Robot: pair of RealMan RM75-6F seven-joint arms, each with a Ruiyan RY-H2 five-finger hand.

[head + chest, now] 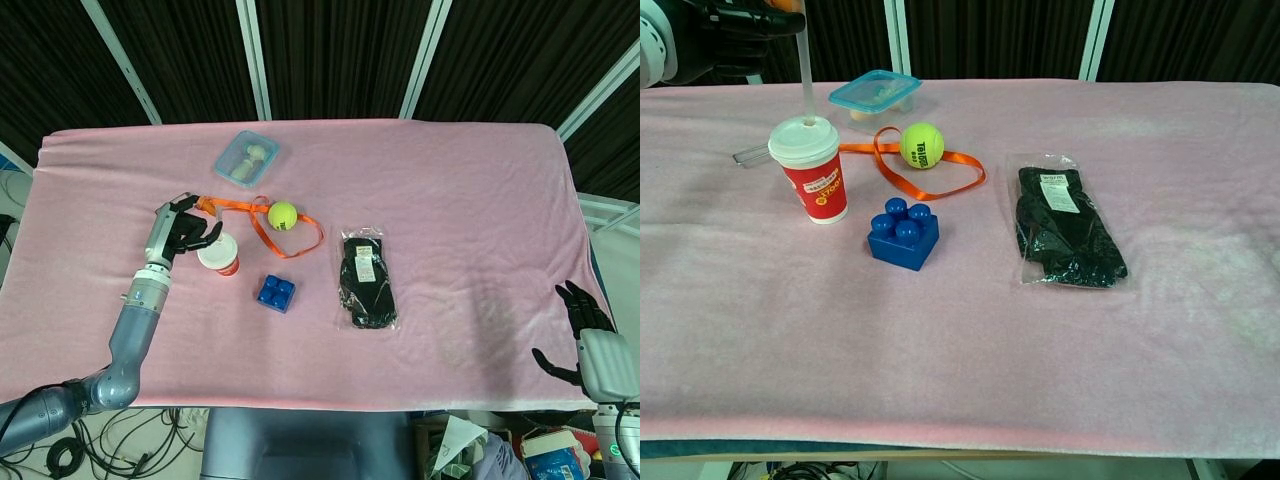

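A red paper cup [220,255] [813,172] with a white lid stands left of centre on the pink cloth. A clear straw [805,82] rises upright from the lid. My left hand [180,231] [710,25] is just left of the cup, and its fingers pinch the top of the straw. My right hand [587,330] hangs off the table's near right corner with fingers spread, holding nothing; the chest view does not show it.
A blue toy brick [275,292] [904,233] lies beside the cup. A tennis ball [283,214] [922,144] sits on an orange ribbon [958,174]. Behind them is a lidded plastic box [246,158] [875,93]. Packaged black gloves [367,279] [1067,231] lie in the middle.
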